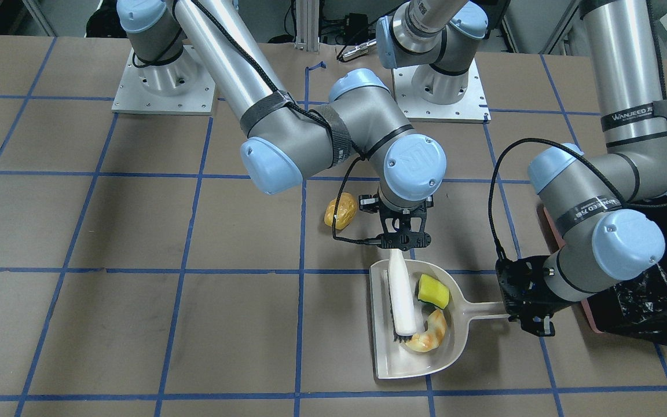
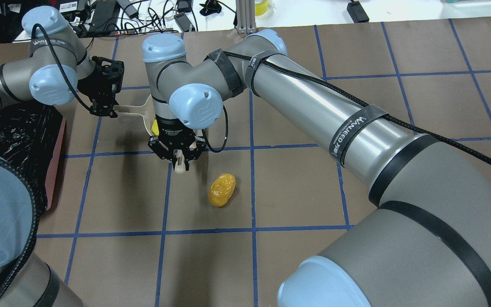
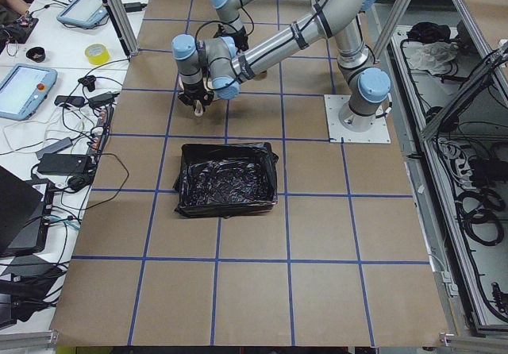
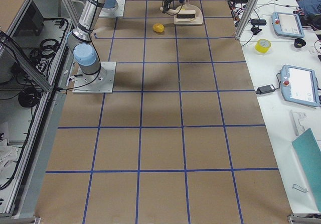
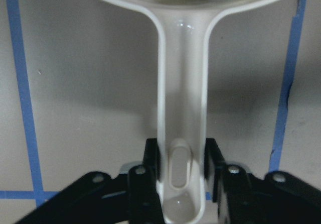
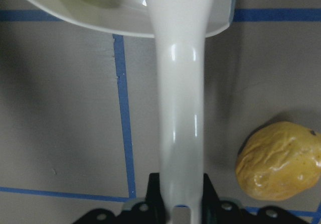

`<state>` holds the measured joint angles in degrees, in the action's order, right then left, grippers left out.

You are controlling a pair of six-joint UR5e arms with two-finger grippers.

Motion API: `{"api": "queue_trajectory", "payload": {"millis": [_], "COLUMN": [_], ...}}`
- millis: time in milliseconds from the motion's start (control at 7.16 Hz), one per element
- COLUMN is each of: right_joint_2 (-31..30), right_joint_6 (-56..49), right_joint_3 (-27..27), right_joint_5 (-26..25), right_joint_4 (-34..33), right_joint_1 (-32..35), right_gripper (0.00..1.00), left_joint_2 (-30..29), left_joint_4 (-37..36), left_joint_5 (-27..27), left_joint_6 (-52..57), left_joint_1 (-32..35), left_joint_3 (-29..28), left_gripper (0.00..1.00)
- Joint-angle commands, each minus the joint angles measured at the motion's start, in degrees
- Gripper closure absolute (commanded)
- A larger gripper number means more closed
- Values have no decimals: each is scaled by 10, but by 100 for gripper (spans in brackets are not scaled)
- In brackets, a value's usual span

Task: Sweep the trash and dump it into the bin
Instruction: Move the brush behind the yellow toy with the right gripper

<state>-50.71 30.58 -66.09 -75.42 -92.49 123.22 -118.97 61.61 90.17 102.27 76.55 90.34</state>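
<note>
The beige dustpan point(image 1: 394, 359) is held above the table with the yellow wedge point(image 1: 433, 291) and the tan croissant piece point(image 1: 431, 333) inside it. My left gripper point(image 1: 527, 310) is shut on the dustpan handle point(image 5: 181, 108). My right gripper point(image 1: 403, 237) is shut on the handle of a white brush point(image 1: 401, 295), whose bristle end rests in the dustpan. The golden-brown potato lump point(image 1: 340, 211) lies on the table outside the pan, beside the right gripper; it also shows in the right wrist view point(image 6: 278, 161). The pink bin point(image 1: 546, 223) with its black bag point(image 1: 658, 289) stands just behind the left arm.
The table is brown paper with a blue tape grid. The two arm bases point(image 1: 162, 81) stand at the robot's edge. The right arm point(image 2: 313, 106) reaches low across the table's middle. Cables and gear point(image 2: 143, 13) lie beyond the far edge.
</note>
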Motion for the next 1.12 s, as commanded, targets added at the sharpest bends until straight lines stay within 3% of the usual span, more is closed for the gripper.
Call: {"api": "queue_trajectory", "payload": {"millis": [0,140,419,977], "right_joint_2": [-45,-80,-173,-350], "right_joint_6": [-1,7,38,80], "right_joint_3": [-7,-26,-128,-393], "right_joint_5": [-69,-73,-76,-99], "right_joint_4": [61,116,127,46], "right_joint_1": [-13,-22,-30,-47], "right_gripper": [100,100,100,100], "left_joint_2": [1,6,17,84], "left_joint_4": [1,3,6,7], "left_joint_5": [0,0,3,68], "left_joint_6": [4,12,16,70], "left_joint_1": [0,-1,0,6], "left_joint_3": [1,2,11,90], "left_gripper": [93,93,93,97]}}
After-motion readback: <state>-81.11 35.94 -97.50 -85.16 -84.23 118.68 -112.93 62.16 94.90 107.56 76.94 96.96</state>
